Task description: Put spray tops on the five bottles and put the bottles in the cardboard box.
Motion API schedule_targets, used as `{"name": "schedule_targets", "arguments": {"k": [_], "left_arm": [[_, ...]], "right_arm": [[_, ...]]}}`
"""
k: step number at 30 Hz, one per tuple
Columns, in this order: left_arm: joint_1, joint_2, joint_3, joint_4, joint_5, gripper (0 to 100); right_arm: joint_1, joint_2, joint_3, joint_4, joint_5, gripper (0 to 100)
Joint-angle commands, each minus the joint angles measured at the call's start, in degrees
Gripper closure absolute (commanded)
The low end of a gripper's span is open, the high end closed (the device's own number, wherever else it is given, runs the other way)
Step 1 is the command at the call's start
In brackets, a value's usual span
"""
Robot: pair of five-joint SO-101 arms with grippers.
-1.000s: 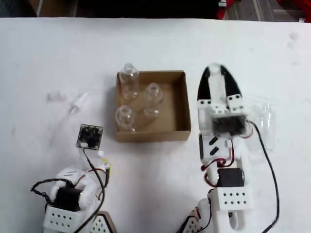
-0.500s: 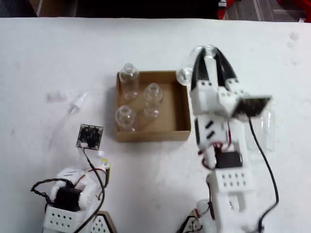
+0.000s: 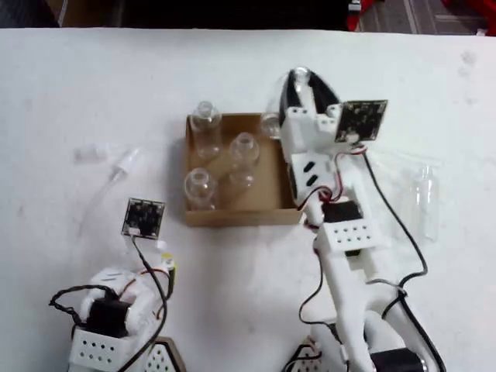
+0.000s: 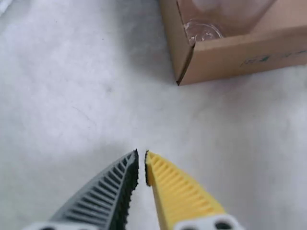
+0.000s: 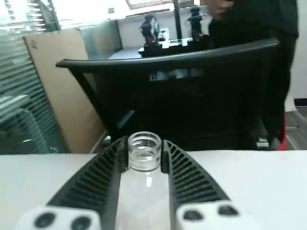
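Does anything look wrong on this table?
Yes. The bottles in the cardboard box have open necks without spray tops; two spray tops lie on the table left of it. The right gripper holds another open bottle.

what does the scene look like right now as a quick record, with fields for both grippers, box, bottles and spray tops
right gripper: shut on a clear bottle, neck open, at the cardboard box's far right corner
left gripper: shut, empty, over bare table near a box corner
boxed bottles: standing in the box, no tops on
spare bottle: lying on the table right of the box
spray tops: loose on the table left of the box
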Motion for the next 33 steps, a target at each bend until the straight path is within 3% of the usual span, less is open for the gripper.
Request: {"name": "schedule_targets", "arguments": {"k": [1, 5, 12, 22, 33], "left_arm": [[0.75, -0.48, 0.00, 0.35, 0.79, 97], [0.75, -0.48, 0.00, 0.35, 0.79, 97], [0.75, -0.48, 0.00, 0.35, 0.79, 97], [0.75, -0.48, 0.00, 0.35, 0.79, 97], [0.75, -0.48, 0.00, 0.35, 0.79, 97]], "right_arm": [[-0.57, -0.13, 0.35, -3.21, 1.14, 98.3], [-0.40, -0.04, 0.79, -3.03, 7.74, 98.3], [-1.71, 2.51, 1.85, -3.65, 8.26, 98.3], [-1.45, 21.32, 0.88, -24.84, 8.79, 98.3], [-1.54, 27.82, 0.88, -31.08, 8.79, 98.3]]}}
